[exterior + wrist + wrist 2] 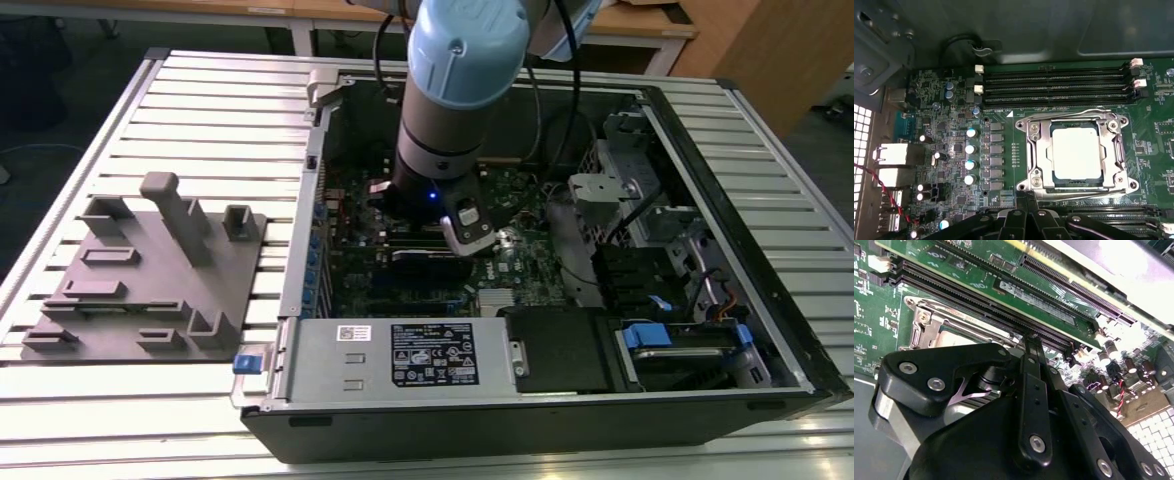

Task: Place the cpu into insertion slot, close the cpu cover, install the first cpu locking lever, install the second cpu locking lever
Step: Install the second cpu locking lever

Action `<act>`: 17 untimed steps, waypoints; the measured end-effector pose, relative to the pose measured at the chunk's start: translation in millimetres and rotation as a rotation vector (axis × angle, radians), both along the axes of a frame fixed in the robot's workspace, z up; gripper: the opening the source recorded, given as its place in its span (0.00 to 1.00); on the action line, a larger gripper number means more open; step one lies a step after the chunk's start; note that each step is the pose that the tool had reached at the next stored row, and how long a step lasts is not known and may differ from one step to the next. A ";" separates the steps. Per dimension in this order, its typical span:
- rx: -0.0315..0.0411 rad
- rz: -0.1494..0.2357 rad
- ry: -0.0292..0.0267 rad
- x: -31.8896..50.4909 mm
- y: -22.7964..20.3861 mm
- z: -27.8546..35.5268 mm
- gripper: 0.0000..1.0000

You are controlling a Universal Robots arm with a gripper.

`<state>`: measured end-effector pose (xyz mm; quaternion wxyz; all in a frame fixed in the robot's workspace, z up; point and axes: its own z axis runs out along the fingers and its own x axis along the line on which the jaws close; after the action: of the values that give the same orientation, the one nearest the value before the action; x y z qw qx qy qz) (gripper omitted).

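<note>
Silver-grey cpu [1077, 152]: seated in the insertion slot [1056, 175], cpu cover [1039, 150] shut down around it.
Levers: wire rods [1076, 113] lie along the frame; you risk one springing free if it is not hooked.
Gripper [1026, 200]: fingers drawn together, empty, just beside the socket; your drift could scrape the memory slots [1054, 86].

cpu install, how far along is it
In the first wrist view, the cpu sits in the insertion slot and the cpu cover looks closed over it. The gripper hovers at the socket's edge. Whether both locking levers are latched, I can't confirm.
</note>
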<state>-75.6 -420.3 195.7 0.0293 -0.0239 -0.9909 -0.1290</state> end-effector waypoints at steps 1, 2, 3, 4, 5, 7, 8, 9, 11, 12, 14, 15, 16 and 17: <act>0.0023 0.000 0.0000 -0.1 0.0 -0.2 0.10; 0.0035 0.000 -0.0001 -0.4 0.1 -0.3 0.10; 0.0040 0.000 0.0000 -1.0 0.1 -0.4 0.10; 0.0044 0.000 0.0000 -1.4 0.1 -0.5 0.10; 0.0050 0.000 -0.0001 -1.5 0.1 -0.6 0.10; 0.0050 0.000 0.0001 -1.8 0.1 -0.8 0.10; 0.0052 0.000 0.0000 -1.9 0.2 -0.9 0.10; 0.0054 0.000 0.0000 -1.9 0.4 -1.0 0.10; 0.0053 0.000 0.0000 -2.0 0.9 -1.0 0.10; 0.0054 0.000 -0.0001 -2.0 1.3 -1.1 0.10; 0.0053 0.000 0.0000 -2.3 2.5 -1.1 0.10; 0.0052 0.000 0.0000 -2.5 3.2 -1.1 0.10; 0.0054 0.000 0.0000 -2.7 3.8 -1.2 0.10; 0.0053 0.000 0.0000 -2.8 4.4 -1.3 0.10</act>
<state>-78.4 -415.8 194.5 0.0294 -0.0238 -0.9906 -0.1316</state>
